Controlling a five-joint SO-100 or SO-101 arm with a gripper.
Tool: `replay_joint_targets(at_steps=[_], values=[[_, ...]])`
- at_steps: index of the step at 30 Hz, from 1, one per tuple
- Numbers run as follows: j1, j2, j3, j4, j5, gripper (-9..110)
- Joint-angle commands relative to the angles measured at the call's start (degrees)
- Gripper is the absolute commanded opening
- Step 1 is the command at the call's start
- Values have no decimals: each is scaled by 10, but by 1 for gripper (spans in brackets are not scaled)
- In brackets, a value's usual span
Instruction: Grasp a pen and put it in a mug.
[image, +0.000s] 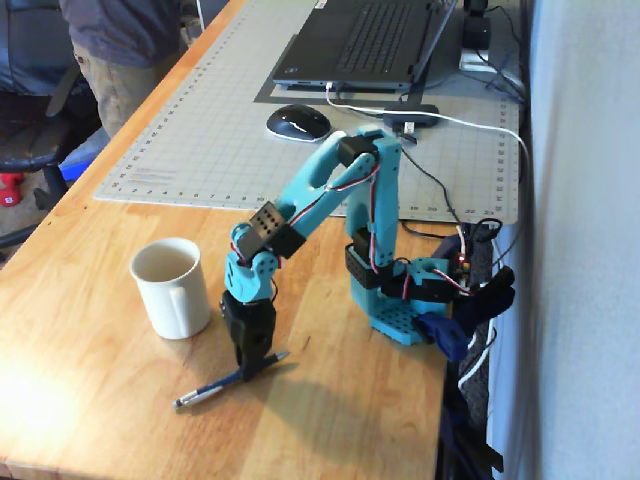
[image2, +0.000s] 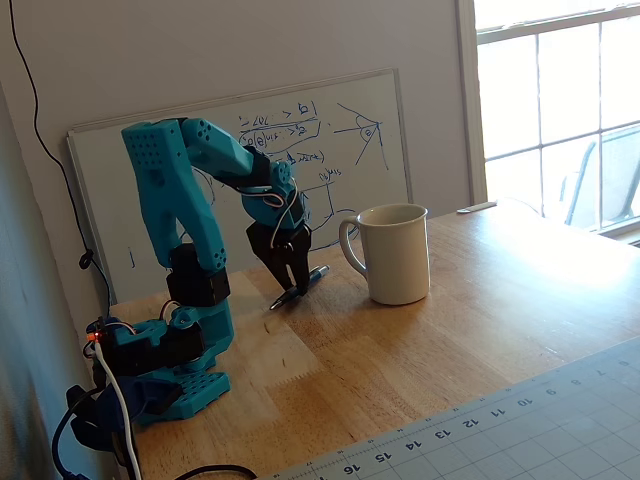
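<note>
— Is there some writing you can read from where you stand?

— Only a little. In a fixed view the whiteboard (image2: 300, 170) behind the arm has handwritten formulas and a small sketch, but I cannot read the words. The grey cutting mat (image2: 520, 430) in the corner has numbers on its ruler edge: 16, 15, 14, 13, 12, 11. In the other fixed view the same mat (image: 200, 120) shows only grid lines.

— And the containers?

— Only one, the mug (image: 173, 288). It is cream-white, cylindrical, upright on the wooden table (image: 90, 400), its handle turned toward the camera in that view. The inside is pale beige, and as far as I can see inside there is nothing in it. In the view with the whiteboard, the mug (image2: 396, 254) stands to the right of the gripper, a little apart.

— Where is the pen?

— The pen (image: 228, 381) lies on the table, right of the mug in this view, under the gripper. It is slim and dark with a silvery end pointing to the lower left. In the view with the whiteboard, the pen (image2: 300, 288) looks tilted.

— Does the gripper hold it?

— The black gripper (image: 253, 368) points down with its fingers on both sides of the pen. In the whiteboard view the gripper (image2: 286, 290) seems closed on it.
</note>
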Motion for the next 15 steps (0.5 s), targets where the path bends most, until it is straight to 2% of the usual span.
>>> replay_joint_targets(at_steps=[1,15], values=[[-18,115,20,-9,-3,4],[-16,370,32,-17,-4,4]])
